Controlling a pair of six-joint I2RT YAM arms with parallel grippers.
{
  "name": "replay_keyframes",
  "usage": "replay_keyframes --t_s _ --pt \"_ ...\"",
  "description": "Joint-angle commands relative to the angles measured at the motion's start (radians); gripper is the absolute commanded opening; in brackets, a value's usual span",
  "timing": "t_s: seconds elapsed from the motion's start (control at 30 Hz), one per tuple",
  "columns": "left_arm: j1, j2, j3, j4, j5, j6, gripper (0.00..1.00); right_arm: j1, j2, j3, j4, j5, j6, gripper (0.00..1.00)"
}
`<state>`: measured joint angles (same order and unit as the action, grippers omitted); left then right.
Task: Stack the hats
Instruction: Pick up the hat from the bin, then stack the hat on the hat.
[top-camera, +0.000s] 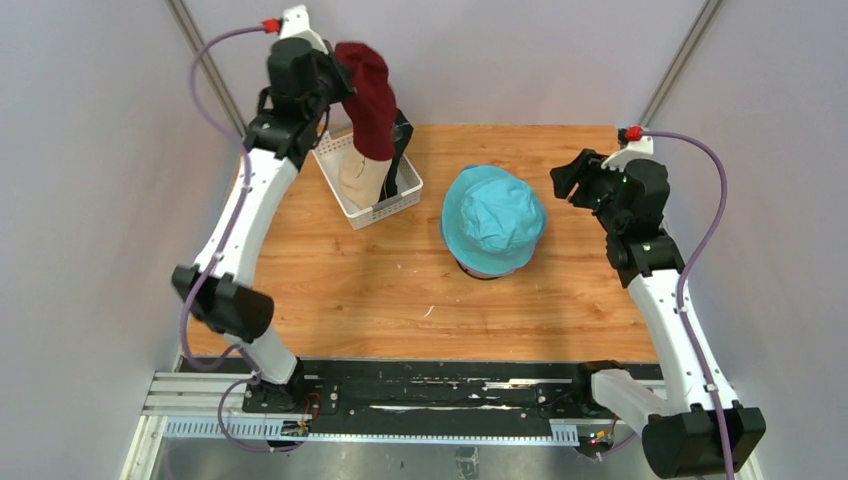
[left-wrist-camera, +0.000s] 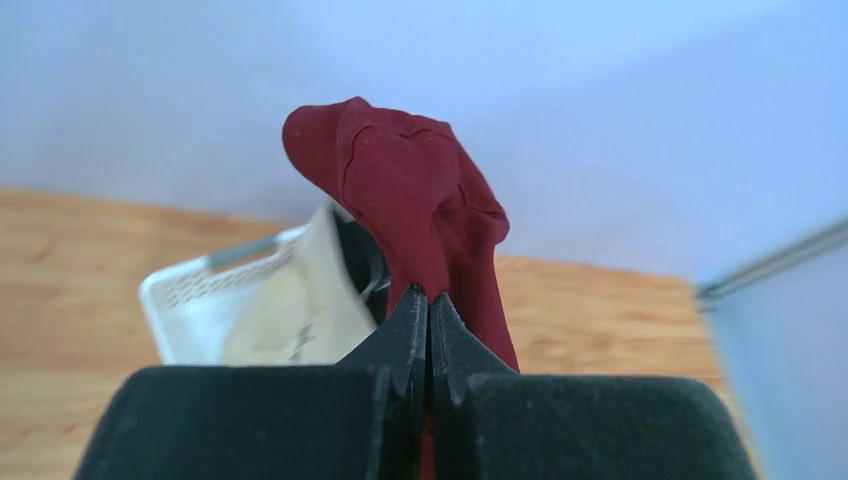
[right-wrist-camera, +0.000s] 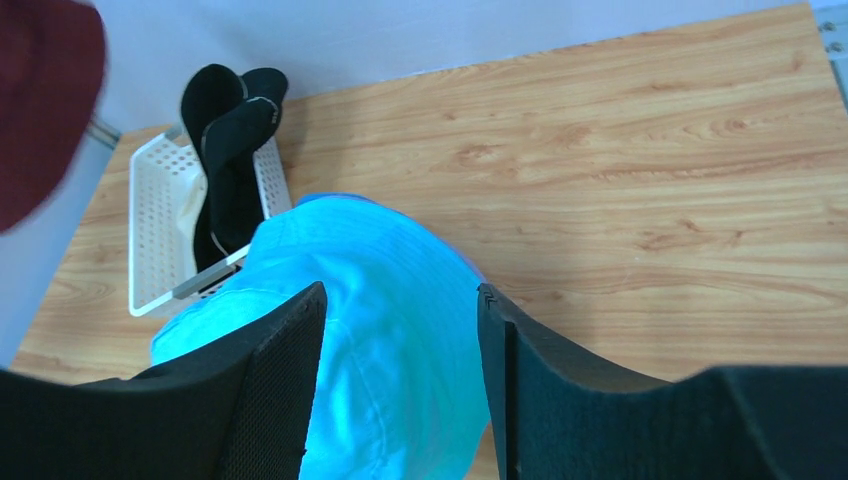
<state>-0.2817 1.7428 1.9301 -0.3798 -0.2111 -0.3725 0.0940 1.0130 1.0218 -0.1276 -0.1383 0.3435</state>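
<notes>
My left gripper (top-camera: 338, 78) is shut on the dark red hat (top-camera: 370, 100) and holds it high above the white basket; in the left wrist view the hat (left-wrist-camera: 420, 190) hangs from my closed fingertips (left-wrist-camera: 428, 300). The teal hat (top-camera: 494, 218) sits crown up at the table's middle, on top of something dark. My right gripper (top-camera: 566, 180) is open and empty, just right of the teal hat (right-wrist-camera: 380, 340), which shows between its fingers. A beige hat (top-camera: 360, 175) and a black hat (right-wrist-camera: 228, 130) lie in the basket. The blue and lavender hats are hidden.
The white lattice basket (top-camera: 388, 210) stands at the back left of the wooden table (top-camera: 330, 290); it also shows in the left wrist view (left-wrist-camera: 175, 290) and the right wrist view (right-wrist-camera: 150, 230). Grey walls close in on the left, back and right.
</notes>
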Motion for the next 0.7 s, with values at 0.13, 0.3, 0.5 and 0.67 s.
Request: replay_keyframes --t_s 0.13,0.3,0.5,0.67 --pt "-0.006 -0.24 -0.048 0.158 0.422 -0.278 0.0 0.043 -0.097 -0.005 0.034 -0.078 -0.001 0.56" --pt "-0.071 -0.292 -0.076 0.231 0.517 -0.371 0.0 0.047 -0.149 -0.012 0.027 -0.159 0.012 0.56" --pt "-0.159 -0.331 -0.161 0.361 0.601 -0.476 0.0 0.047 -0.19 -0.061 0.122 -0.347 0.092 0.58" --pt "-0.228 -0.333 -0.18 0.372 0.584 -0.476 0.0 0.047 -0.186 -0.086 0.176 -0.414 0.144 0.58"
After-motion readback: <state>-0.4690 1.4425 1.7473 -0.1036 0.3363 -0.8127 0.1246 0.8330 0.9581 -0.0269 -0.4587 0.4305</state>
